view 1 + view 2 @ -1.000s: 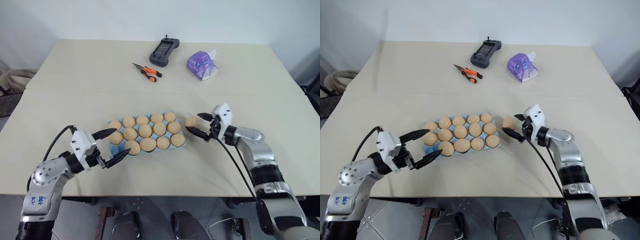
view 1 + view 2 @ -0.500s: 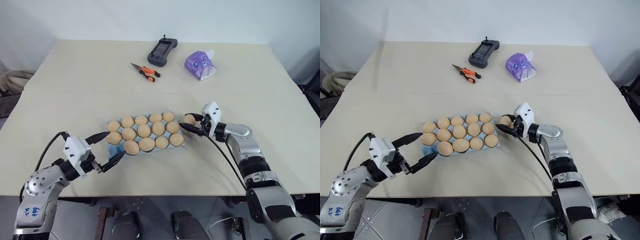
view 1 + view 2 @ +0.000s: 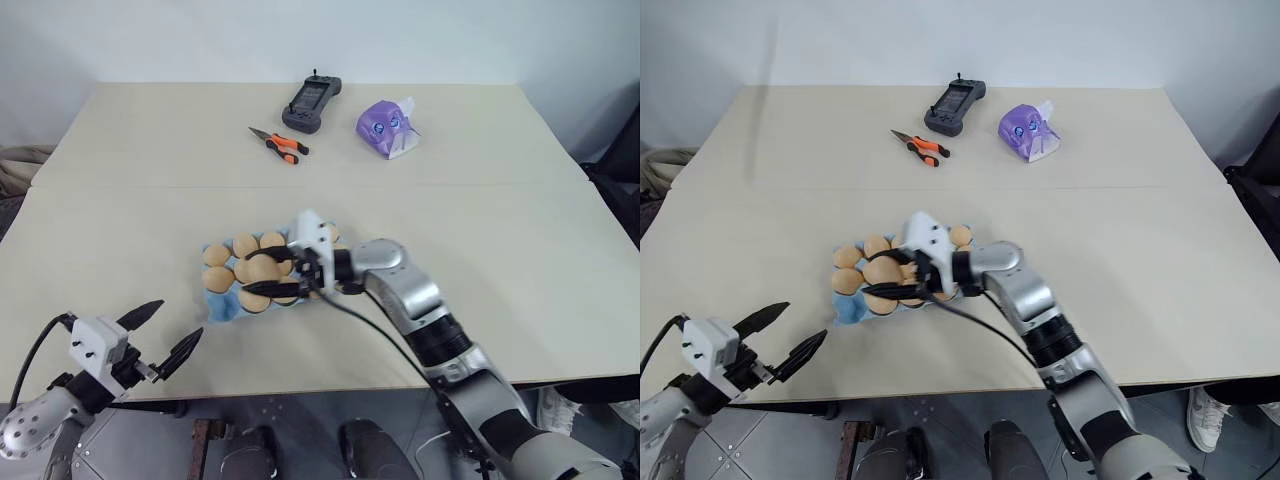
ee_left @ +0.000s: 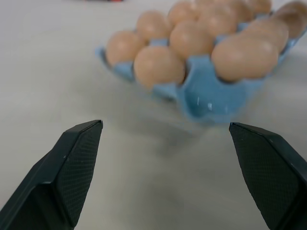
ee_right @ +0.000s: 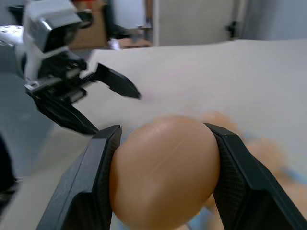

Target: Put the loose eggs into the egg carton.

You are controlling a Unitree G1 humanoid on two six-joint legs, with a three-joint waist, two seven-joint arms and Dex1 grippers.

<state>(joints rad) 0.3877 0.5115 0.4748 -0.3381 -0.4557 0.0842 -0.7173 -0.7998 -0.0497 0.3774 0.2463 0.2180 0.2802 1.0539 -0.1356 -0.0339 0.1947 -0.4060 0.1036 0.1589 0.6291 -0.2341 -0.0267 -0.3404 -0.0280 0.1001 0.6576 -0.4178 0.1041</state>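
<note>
Right end effector [image 3: 268,270] clamped on egg [image 5: 165,170] across its middle, hovering over blue carton [image 3: 222,308], frame centre. Left end effector [image 3: 160,333] apart, empty, lower left. Egg smooth, light, brittle: pinch gently on widest part.

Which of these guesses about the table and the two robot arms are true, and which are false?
1. The right end effector holds an egg. True.
2. The left end effector is shut. False: it is open and holds nothing.
3. The egg carton is red. False: it is light blue.
4. Pliers with orange handles lie on the table. True.
5. The held egg is over the carton. True.
</note>
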